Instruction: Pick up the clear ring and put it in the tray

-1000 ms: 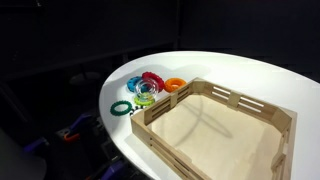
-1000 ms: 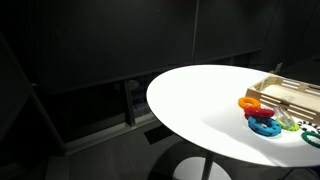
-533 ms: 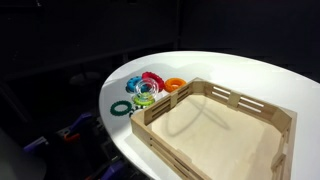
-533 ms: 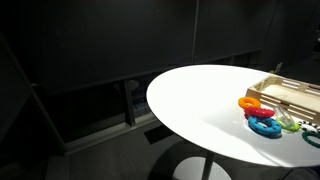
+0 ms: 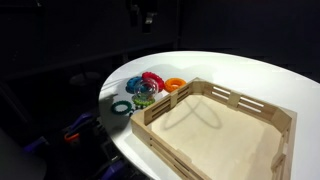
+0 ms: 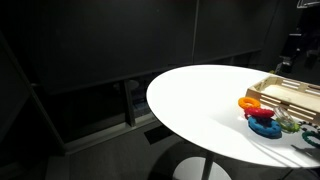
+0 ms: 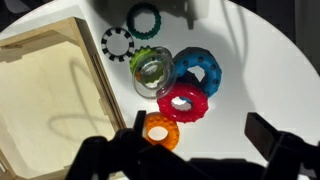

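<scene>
Colourless, the clear ring [image 7: 153, 72] lies beyond the gripper [image 7: 197, 130], whose jaws seem spread wide apart.

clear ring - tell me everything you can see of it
The clear ring is small, transparent and colourless, plastic by its glassy glints. It leans tilted on the light green ring, with the blue ring and red ring close beside it. It sits outside the tray, and nothing grips it.

No readable text, labels or numbers.
</scene>
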Available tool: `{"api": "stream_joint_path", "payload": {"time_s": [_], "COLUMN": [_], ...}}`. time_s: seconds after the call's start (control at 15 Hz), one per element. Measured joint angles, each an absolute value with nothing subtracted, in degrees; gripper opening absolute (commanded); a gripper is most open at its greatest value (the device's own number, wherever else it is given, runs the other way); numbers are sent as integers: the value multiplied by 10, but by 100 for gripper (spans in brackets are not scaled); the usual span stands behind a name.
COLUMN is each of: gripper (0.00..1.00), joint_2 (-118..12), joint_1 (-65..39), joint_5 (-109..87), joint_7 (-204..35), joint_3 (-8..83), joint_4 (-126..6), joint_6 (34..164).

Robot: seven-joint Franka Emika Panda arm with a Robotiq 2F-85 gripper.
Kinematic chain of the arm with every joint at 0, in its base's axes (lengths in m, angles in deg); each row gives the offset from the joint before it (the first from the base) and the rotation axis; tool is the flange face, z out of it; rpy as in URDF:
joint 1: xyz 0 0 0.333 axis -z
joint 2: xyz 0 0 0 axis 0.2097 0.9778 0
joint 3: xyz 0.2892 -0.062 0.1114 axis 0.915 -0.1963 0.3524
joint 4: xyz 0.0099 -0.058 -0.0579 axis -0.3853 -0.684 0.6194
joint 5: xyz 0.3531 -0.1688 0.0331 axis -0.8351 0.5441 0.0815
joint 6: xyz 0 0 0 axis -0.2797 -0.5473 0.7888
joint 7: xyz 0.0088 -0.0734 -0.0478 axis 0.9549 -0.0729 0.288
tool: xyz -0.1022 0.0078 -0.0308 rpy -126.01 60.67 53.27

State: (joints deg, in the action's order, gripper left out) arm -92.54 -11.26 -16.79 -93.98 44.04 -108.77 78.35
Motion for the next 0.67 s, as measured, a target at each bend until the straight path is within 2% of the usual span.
{"api": "stream_joint_path", "payload": {"time_s": [0.67], "gripper": [100], "joint_2": [-899], "joint_1": [-107], "joint_5": [-168], "joint_7": [-954], "joint_3": [440], "joint_4": [-1094], "joint_6": [796]}}
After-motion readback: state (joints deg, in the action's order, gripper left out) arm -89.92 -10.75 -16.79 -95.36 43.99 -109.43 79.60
